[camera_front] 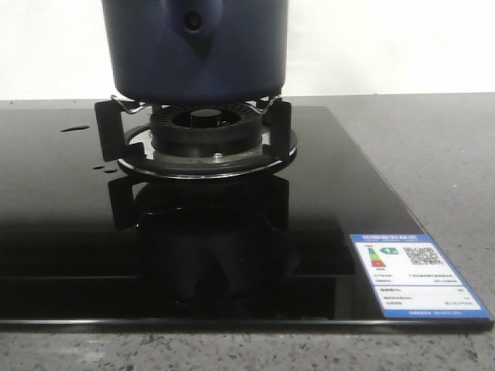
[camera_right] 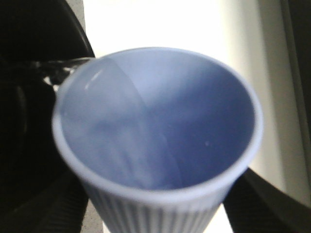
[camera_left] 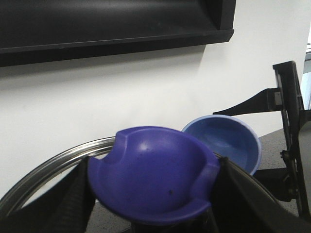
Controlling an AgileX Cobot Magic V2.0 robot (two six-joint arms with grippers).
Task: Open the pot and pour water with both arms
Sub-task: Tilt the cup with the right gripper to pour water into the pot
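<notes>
The dark navy-blue pot (camera_front: 193, 46) stands on the burner grate (camera_front: 116, 127) in the front view; its top is cut off by the frame. No gripper shows in that view. My left gripper (camera_left: 153, 194) is shut on the purple-blue knob (camera_left: 150, 170) of the lid, whose steel rim (camera_left: 48, 160) curves behind it. My right gripper (camera_right: 158, 208) is shut on a pale-blue ribbed cup (camera_right: 160, 145) that holds water and is tilted. The cup also shows in the left wrist view (camera_left: 223, 141), just beyond the knob.
The burner (camera_front: 205, 127) sits on a black glass cooktop (camera_front: 69, 232) with a label sticker (camera_front: 418, 274) at the front right corner and dark drops (camera_front: 77, 127) at the left. A grey counter (camera_front: 433, 154) surrounds it. A black shelf (camera_left: 116, 24) hangs on the white wall.
</notes>
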